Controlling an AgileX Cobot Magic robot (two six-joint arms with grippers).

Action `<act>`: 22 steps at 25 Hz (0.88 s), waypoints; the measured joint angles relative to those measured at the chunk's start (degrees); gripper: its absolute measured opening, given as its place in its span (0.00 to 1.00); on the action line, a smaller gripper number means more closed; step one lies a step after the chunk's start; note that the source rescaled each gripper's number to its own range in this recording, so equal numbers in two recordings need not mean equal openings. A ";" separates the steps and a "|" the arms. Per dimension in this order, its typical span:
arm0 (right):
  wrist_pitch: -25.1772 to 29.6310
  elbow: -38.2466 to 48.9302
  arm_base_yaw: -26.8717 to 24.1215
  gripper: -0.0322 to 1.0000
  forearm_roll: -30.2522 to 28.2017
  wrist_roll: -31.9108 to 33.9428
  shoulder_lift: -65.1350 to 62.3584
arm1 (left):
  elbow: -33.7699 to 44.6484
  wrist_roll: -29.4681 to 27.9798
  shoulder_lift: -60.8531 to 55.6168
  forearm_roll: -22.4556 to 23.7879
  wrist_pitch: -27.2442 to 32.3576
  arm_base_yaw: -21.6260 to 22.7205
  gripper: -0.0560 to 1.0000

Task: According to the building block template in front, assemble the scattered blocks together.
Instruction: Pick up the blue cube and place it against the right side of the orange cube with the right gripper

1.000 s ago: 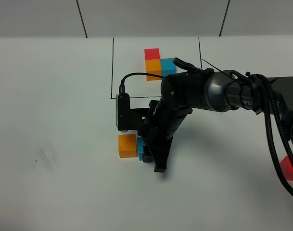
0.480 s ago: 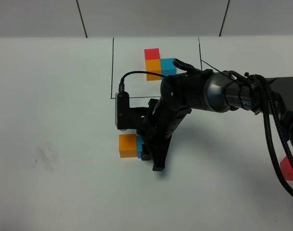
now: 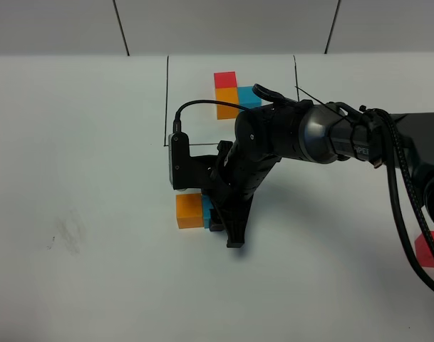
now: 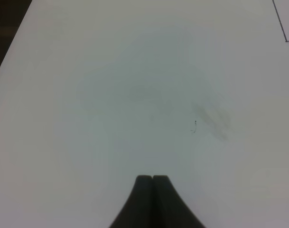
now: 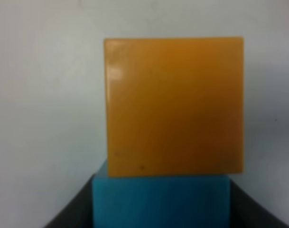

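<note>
The building block template (image 3: pixel 231 95), a red, orange and blue cluster, sits inside the black drawn rectangle at the back. Of the scattered blocks, the orange block (image 3: pixel 189 211) lies in front of the rectangle with the light blue block (image 3: pixel 207 211) touching its right side. My right gripper (image 3: pixel 221 224) is shut on the blue block and hides most of it. In the right wrist view the blue block (image 5: pixel 161 199) sits between the dark fingers (image 5: pixel 70 214), flush against the orange block (image 5: pixel 172 107). The red block (image 3: pixel 432 249) lies at the far right edge. My left gripper (image 4: pixel 152 179) is shut and holds nothing.
The right arm and its cable (image 3: pixel 409 206) stretch in from the right, over the table (image 3: pixel 81 142). A faint grey smudge (image 3: pixel 65 234) marks the table at the left, seen also as a smudge (image 4: pixel 210 116) in the left wrist view.
The right gripper has shifted slightly toward the back with the blue block, and the orange block has moved slightly with it. The left gripper has not moved.
</note>
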 joint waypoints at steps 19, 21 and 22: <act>-0.33 -0.04 0.00 0.76 0.43 7.63 0.17 | 0.00 0.00 0.00 0.00 0.00 0.00 0.05; -0.45 -0.04 0.00 0.78 -0.76 10.24 0.19 | 0.00 0.00 0.00 0.00 0.00 0.00 0.05; -0.45 -0.04 0.00 0.78 -1.24 11.38 0.19 | 0.00 0.00 0.00 0.00 0.00 0.00 0.05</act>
